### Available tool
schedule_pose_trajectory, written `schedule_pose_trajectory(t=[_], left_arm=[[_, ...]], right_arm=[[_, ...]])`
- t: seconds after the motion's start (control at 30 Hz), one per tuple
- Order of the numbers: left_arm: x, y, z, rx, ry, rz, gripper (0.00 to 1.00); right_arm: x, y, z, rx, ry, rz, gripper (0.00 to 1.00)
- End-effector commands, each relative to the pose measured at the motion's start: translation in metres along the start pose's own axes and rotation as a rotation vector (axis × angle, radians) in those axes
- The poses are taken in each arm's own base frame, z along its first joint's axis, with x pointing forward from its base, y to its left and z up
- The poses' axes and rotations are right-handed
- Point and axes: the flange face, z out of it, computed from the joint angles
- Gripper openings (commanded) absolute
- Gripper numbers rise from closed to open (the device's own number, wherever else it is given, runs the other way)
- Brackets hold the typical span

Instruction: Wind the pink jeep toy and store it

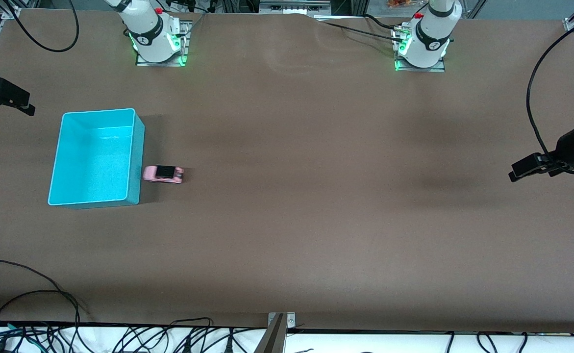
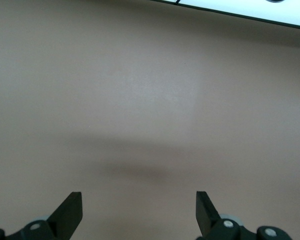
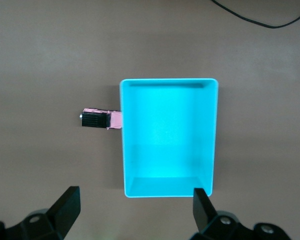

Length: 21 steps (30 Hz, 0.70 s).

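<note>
Pink jeep toy (image 1: 163, 174) sits untouched against the turquoise bin (image 1: 137, 162); both claws, left (image 2: 139, 212) and right (image 3: 136, 209), hang open and empty, so grasping comes next.

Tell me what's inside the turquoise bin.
Nothing: the turquoise bin shows only its bare floor and walls in both views. The pink jeep toy sits outside on the table, against its wall. Nothing inside is covered.

A plain matte brown surface (image 1: 316, 196) carries a bright turquoise rectangular plastic bin (image 1: 63, 162), uniformly coloured inside and out. The small boxy toy jeep (image 1: 163, 174) has a light pink body, black roof and dark wheels.
</note>
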Motion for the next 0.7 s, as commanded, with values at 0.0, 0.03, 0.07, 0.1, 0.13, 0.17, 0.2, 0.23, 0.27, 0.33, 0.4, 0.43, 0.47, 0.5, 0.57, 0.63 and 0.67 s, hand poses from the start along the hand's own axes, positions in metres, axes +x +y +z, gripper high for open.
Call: schedule_pose_trajectory(t=[0.0, 0.03, 0.07, 0.1, 0.13, 0.17, 0.2, 0.23, 0.27, 0.33, 0.4, 0.43, 0.47, 0.5, 0.57, 0.63, 0.67], left_arm=[[-0.0081, -0.0024, -0.008, 0.013, -0.002, 0.015, 1.0], [-0.0078, -0.0026, -0.0071, 0.015, -0.003, 0.015, 1.0], [-0.0078, -0.0029, -0.0071, 0.018, -0.003, 0.015, 1.0], [-0.0079, -0.0033, -0.0063, 0.023, -0.004, 0.015, 1.0], [-0.0079, -0.0033, -0.0063, 0.023, -0.004, 0.015, 1.0], [-0.0076, -0.0042, -0.0071, 0.023, -0.002, 0.013, 1.0], [-0.0071, -0.0052, -0.0069, 0.023, -0.002, 0.013, 1.0], [-0.007, -0.0061, -0.007, 0.023, -0.002, 0.012, 1.0], [-0.0063, -0.0079, -0.0062, 0.023, -0.002, 0.009, 1.0], [-0.0054, -0.0099, -0.0051, 0.023, -0.003, 0.005, 1.0], [-0.0052, -0.0099, -0.0034, 0.023, -0.006, 0.005, 1.0], [-0.0052, -0.0099, -0.0033, 0.023, -0.006, 0.005, 1.0], [-0.0051, -0.0109, -0.0034, 0.023, -0.006, 0.004, 1.0], [-0.005, -0.0109, -0.0041, 0.023, -0.005, 0.007, 1.0], [-0.0051, -0.0109, -0.0034, 0.023, -0.006, 0.007, 1.0], [-0.0051, -0.0109, -0.0034, 0.023, -0.006, 0.007, 1.0], [-0.0051, -0.0109, -0.0034, 0.023, -0.006, 0.007, 1.0]], right_arm=[[0.0003, 0.0, -0.0047, 0.012, 0.002, -0.013, 1.0], [0.0003, 0.0, -0.0047, 0.012, 0.002, -0.013, 1.0], [0.0005, -0.0008, -0.0047, 0.012, 0.002, -0.015, 1.0], [0.0005, -0.0008, -0.0047, 0.012, 0.002, -0.015, 1.0], [0.0005, -0.0008, -0.0047, 0.012, 0.002, -0.015, 1.0], [0.0005, -0.0008, -0.0047, 0.012, 0.002, -0.015, 1.0], [0.0005, -0.0008, -0.0047, 0.012, 0.002, -0.015, 1.0], [0.0006, -0.0008, -0.0048, 0.012, 0.004, -0.015, 1.0], [0.0005, 0.0, -0.0048, 0.012, 0.004, -0.013, 1.0], [0.0005, -0.0008, -0.0047, 0.012, 0.002, -0.015, 1.0], [0.0005, -0.0008, -0.0047, 0.012, 0.002, -0.015, 1.0], [0.0005, -0.0008, -0.0047, 0.012, 0.002, -0.015, 1.0], [0.0006, -0.0008, -0.0048, 0.012, 0.004, -0.015, 1.0], [0.0006, -0.0008, -0.0048, 0.012, 0.004, -0.015, 1.0], [0.0008, -0.0008, -0.005, 0.012, 0.005, -0.015, 1.0], [0.0011, -0.0007, -0.006, 0.011, 0.01, -0.015, 1.0], [0.0011, -0.0007, -0.0053, 0.011, 0.008, -0.015, 1.0]])
